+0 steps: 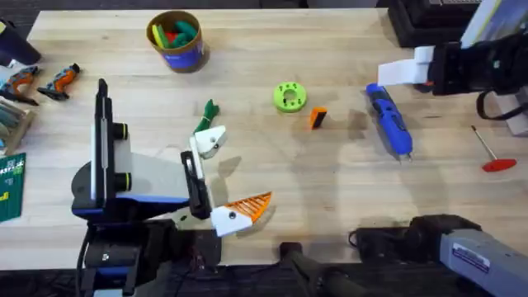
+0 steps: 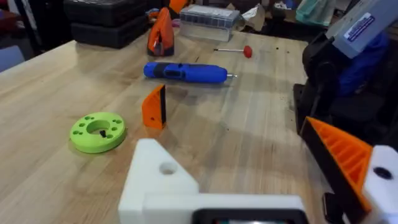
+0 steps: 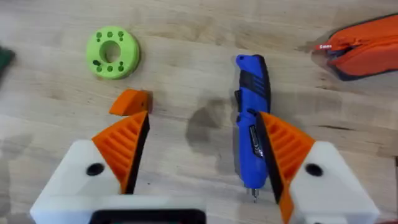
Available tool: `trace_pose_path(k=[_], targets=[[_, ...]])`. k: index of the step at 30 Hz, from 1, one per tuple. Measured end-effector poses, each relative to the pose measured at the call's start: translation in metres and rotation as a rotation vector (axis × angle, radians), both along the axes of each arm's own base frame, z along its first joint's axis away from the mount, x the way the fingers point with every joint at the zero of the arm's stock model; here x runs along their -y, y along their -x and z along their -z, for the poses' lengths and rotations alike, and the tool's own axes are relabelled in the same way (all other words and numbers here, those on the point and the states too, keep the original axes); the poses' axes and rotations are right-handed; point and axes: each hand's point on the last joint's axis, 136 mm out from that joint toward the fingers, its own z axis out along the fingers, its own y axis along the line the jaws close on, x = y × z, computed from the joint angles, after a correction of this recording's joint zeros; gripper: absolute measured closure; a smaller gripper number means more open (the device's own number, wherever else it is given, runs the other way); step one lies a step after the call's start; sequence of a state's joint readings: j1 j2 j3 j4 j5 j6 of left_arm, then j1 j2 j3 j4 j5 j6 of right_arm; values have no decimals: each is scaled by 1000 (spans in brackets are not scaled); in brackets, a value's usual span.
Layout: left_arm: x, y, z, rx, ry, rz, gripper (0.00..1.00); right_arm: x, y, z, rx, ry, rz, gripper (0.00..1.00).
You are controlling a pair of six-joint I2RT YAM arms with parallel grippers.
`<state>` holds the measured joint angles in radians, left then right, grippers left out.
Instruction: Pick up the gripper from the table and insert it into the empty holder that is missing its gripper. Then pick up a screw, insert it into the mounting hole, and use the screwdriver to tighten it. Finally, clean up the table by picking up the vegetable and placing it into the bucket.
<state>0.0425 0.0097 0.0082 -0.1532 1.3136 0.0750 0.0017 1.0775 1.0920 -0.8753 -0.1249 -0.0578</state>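
The small orange gripper (image 1: 318,118) (image 2: 154,107) (image 3: 130,102) lies on the table right of the lime disc. My left gripper (image 1: 231,175) (image 2: 249,180) stands open; one finger is the empty holder (image 1: 208,142) (image 2: 158,180), bare white with a mounting hole (image 2: 166,168), the other carries an orange pad. My right gripper (image 1: 404,73) (image 3: 202,155) hangs open above the blue screwdriver (image 1: 389,122) (image 3: 252,118). The dark-green vegetable (image 1: 206,115) lies just beyond the empty holder. The bucket (image 1: 175,40) stands at the back left. The screw is in the lime disc.
A lime-green disc (image 1: 289,96) with holes sits mid-table. A thin rod with a red handle (image 1: 493,153) lies at the right. Orange-handled tools (image 1: 58,81) lie at the far left. Dark cases (image 1: 429,21) stand at the back right.
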Motion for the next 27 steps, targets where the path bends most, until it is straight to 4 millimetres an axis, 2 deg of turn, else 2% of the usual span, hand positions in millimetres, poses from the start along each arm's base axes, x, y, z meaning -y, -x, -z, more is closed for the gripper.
trace_pose_path(k=[6,12,20,24,27], targets=[[0,0,0,0,0,0,15,0,0,0,-3,-12,16,21],[0,0,0,0,0,0,15,-2,8,3,-64,-102,141,21],[0,0,0,0,0,0,15,-25,24,-8,-159,-93,135,21],[0,0,0,0,0,0,15,-38,28,-3,-244,-44,103,21],[0,0,0,0,0,0,15,-57,25,3,-287,-16,46,22]])
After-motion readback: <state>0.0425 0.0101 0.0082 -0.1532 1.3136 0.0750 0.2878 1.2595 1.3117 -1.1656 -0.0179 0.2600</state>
